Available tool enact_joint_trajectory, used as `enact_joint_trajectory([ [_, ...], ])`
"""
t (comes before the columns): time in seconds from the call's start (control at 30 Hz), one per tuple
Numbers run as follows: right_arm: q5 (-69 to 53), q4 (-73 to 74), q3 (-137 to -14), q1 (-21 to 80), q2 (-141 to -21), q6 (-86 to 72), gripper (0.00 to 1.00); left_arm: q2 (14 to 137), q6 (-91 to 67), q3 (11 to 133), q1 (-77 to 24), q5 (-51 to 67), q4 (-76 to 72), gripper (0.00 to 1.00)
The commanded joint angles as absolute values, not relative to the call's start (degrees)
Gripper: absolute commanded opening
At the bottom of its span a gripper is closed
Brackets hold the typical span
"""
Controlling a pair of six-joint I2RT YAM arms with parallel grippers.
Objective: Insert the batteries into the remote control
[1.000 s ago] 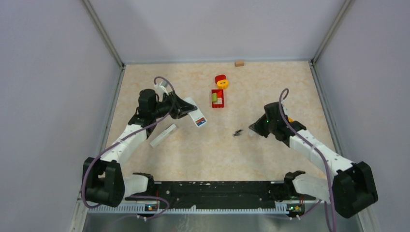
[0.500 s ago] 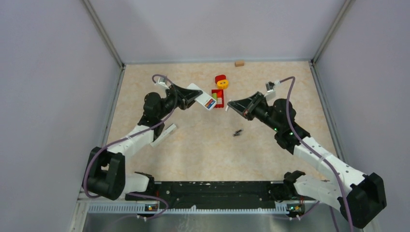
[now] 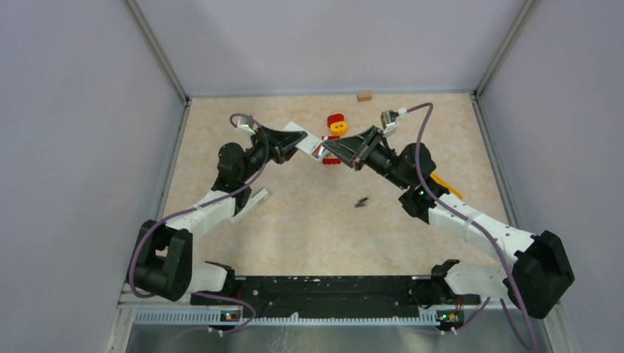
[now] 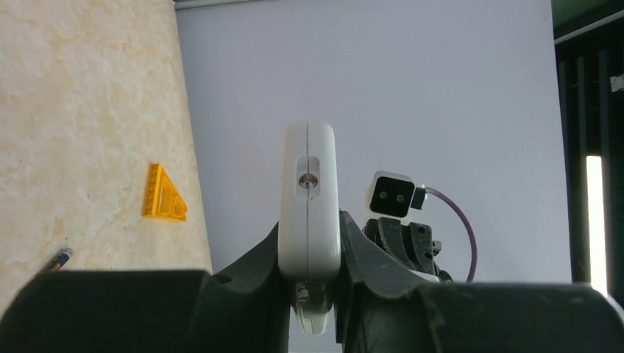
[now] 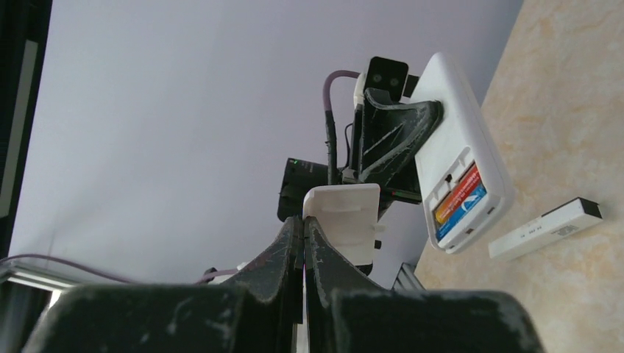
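Observation:
My left gripper (image 3: 293,144) is shut on a white remote control (image 3: 305,141), held off the table and tilted. In the left wrist view the remote (image 4: 309,198) stands end-on between the fingers of the left gripper (image 4: 309,246). Its open compartment holds two batteries (image 5: 459,201), one orange-red and one blue. My right gripper (image 5: 304,220) is shut on the edge of a thin white battery cover (image 5: 346,215). In the top view the right gripper (image 3: 332,155) meets the remote's end. Loose dark batteries (image 3: 361,201) lie on the table.
A slim white box (image 3: 249,205) lies on the table under the left arm. A tan block (image 3: 364,95) sits at the back wall. Red and yellow toy pieces (image 3: 336,125) lie behind the grippers. An orange wedge (image 4: 164,195) lies to the right.
Both arms have risen and swung toward each other. The left lifted the remote toward the centre, and the right came up from the table with the cover to the remote's end.

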State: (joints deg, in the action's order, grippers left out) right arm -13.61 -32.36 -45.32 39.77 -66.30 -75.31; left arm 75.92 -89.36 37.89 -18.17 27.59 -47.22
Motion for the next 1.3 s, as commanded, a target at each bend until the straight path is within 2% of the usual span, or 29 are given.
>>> enact_joint_trajectory([
  [0.0,-13.6,-38.3,-50.1,40.7,-68.4,-77.0,0.00,74.7,-91.4,37.9,-18.5,27.5,-52.5,0.00],
  [1.27,-12.8,-40.3,-51.1,41.0,-74.8,-80.4,0.00,74.1,-98.8,36.3,-18.5,28.7,-61.2,0.00],
])
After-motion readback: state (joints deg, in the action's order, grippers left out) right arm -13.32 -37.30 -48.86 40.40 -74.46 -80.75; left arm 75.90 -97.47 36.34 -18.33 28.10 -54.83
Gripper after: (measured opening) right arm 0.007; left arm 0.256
